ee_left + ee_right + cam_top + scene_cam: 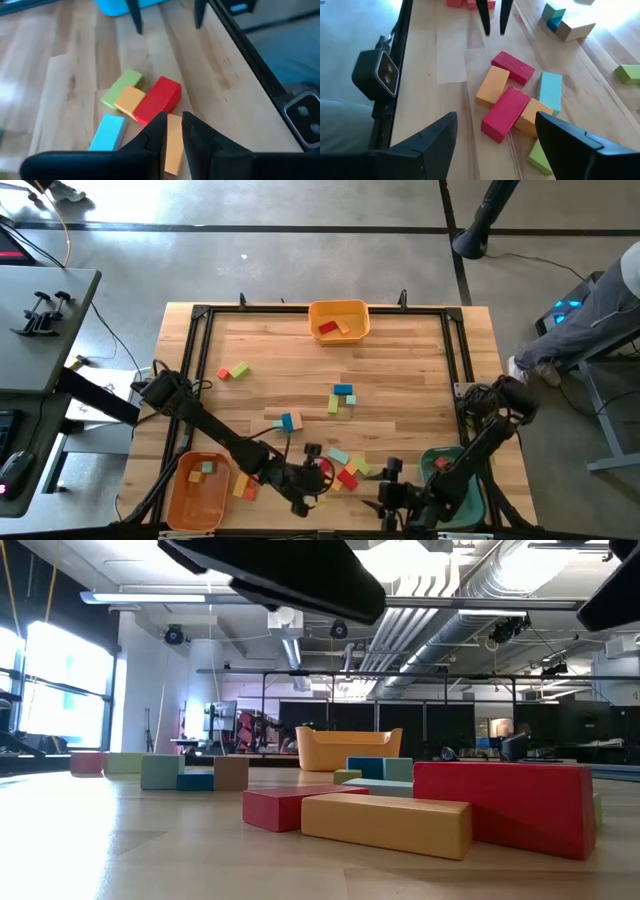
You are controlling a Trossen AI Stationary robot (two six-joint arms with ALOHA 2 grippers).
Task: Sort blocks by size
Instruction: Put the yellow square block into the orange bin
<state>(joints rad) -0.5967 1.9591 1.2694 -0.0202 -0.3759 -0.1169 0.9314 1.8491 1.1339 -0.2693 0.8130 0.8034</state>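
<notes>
Several blocks lie flat in a cluster (345, 470) near the table's front edge: two red (505, 115), two orange (492, 85), a teal one (550, 90) and a green one (540, 155). My left gripper (172, 127) hovers just left of the cluster. Its fingers stand a narrow gap apart with nothing between them, and an orange bar (174, 145) lies on the table below. My right gripper (495, 120) hangs wide open above the cluster's right side, clear of the blocks. More blocks lie farther back: (233, 371), (343, 398), (288, 422).
An orange bin (338, 320) holding a red and an orange block stands at the far edge. A second orange bin (198, 488) with small blocks sits at the near left, a green bin (450, 480) at the near right. A black frame (200, 315) rims the table.
</notes>
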